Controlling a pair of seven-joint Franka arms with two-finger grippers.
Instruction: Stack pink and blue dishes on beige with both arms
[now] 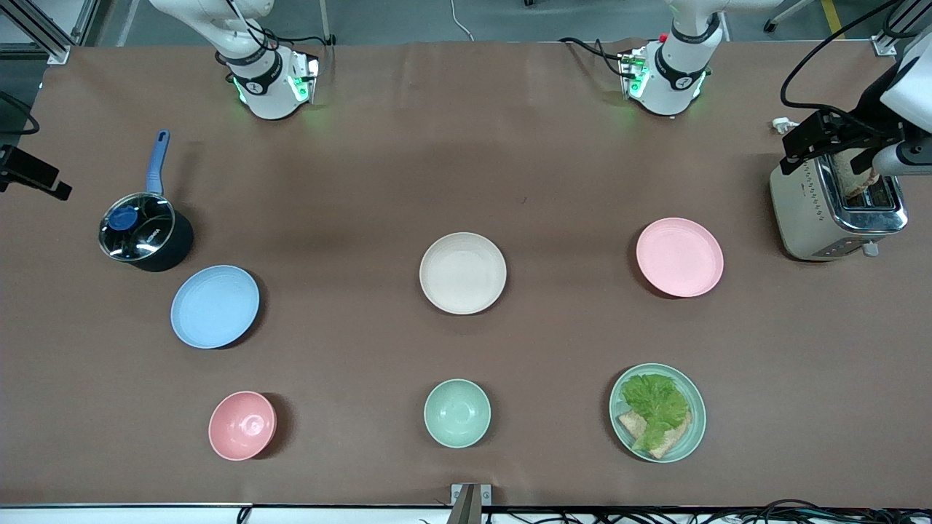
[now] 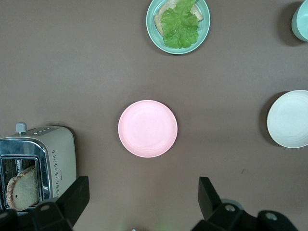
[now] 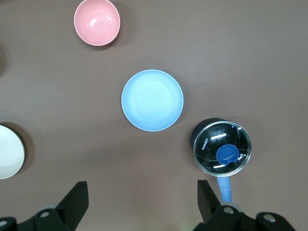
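The beige plate (image 1: pixel 463 273) lies at the table's middle with nothing on it. The pink plate (image 1: pixel 679 257) sits toward the left arm's end, beside the toaster. The blue plate (image 1: pixel 215 306) sits toward the right arm's end, beside the pot. My left gripper (image 2: pixel 144 185) hangs high over bare table next to the pink plate (image 2: pixel 147 128), open and holding nothing. My right gripper (image 3: pixel 142 187) hangs equally high over bare table next to the blue plate (image 3: pixel 152 100), its fingers spread wide and holding nothing. The beige plate (image 2: pixel 289 119) shows at one edge of each wrist view.
A silver toaster (image 1: pixel 837 207) with a slice in it stands at the left arm's end. A lidded black pot (image 1: pixel 145 233) with a blue handle stands at the right arm's end. Nearest the front camera are a pink bowl (image 1: pixel 242 426), a mint bowl (image 1: pixel 457 413) and a mint plate with lettuce and bread (image 1: pixel 657 413).
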